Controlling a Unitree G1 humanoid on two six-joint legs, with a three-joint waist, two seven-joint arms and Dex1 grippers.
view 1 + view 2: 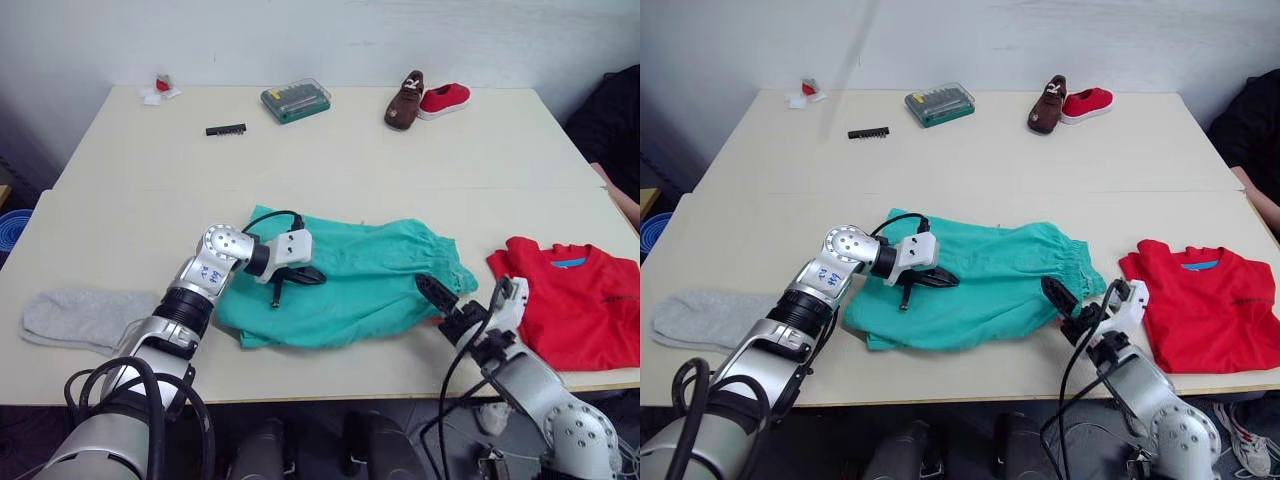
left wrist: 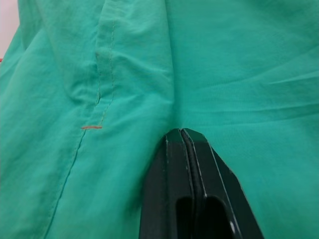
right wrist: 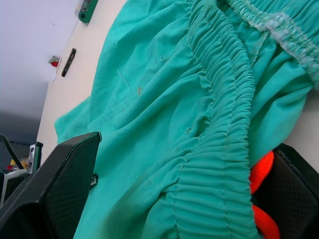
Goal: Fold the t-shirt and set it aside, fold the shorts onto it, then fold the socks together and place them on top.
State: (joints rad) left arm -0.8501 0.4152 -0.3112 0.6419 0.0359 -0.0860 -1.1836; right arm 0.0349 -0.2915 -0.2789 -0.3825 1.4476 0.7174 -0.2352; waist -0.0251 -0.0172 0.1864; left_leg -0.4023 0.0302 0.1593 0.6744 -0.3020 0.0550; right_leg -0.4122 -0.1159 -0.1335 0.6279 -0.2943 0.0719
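We find the shorts [image 1: 350, 280] lying at frame centre, soft, light and prone to bunching. Left gripper [image 1: 285, 281] pressed closed on the cloth; right gripper [image 1: 440, 305] spread at the waistband [image 3: 219, 124], the firmest hold.

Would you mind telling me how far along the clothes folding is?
Early to midway. The t-shirt lies aside at the table's right edge, seemingly folded. In hand: both end effectors work the shorts, left end effector shut on it, right end effector open around its waistband. The socks remain untouched.
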